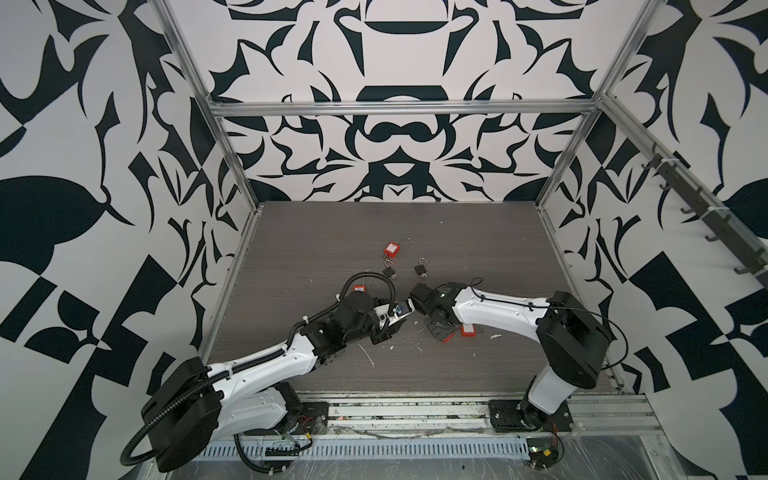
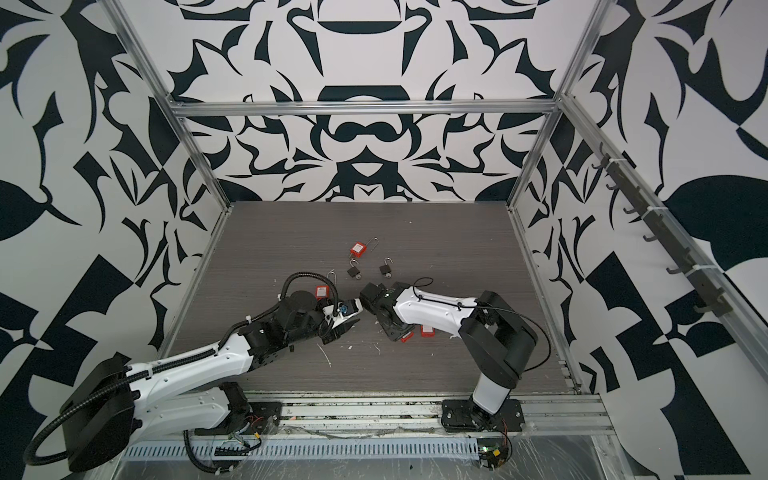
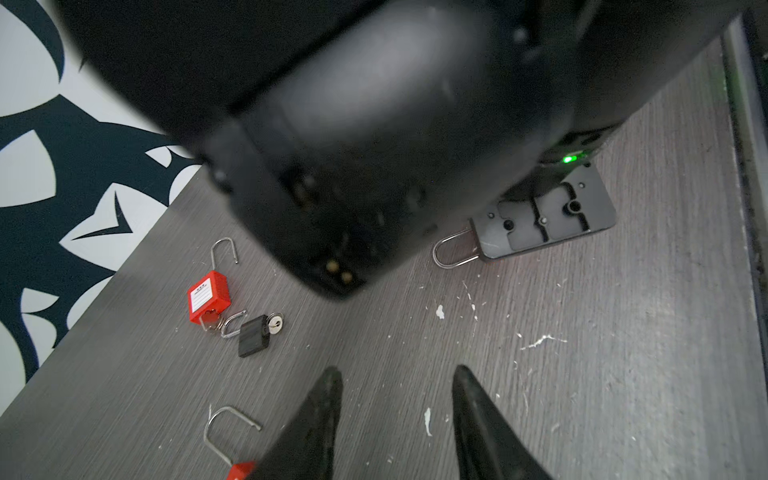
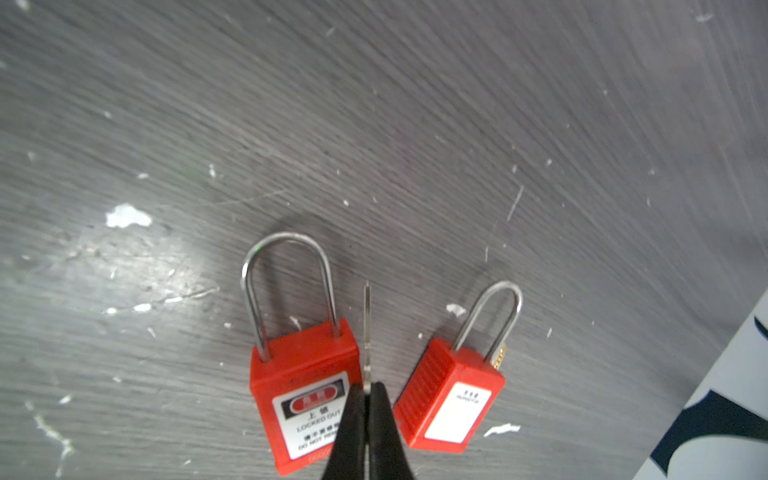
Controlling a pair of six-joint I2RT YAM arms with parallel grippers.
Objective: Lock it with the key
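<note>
Now I am holding the key (image 4: 367, 324) in the clenched right jaws, blade jutting forward over the worktop (image 4: 415, 124) between the printed padlock (image 4: 299, 361) and the blank padlock (image 4: 436, 374), ready for a keyhole, while the left jaws are hanging released, empty.

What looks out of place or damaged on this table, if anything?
White flecks and scuffs litter the grey table, as if its surface were chipped or smeared. The far red padlock lies with its shackle open, one leg out of the body. Nothing looks spilled.
</note>
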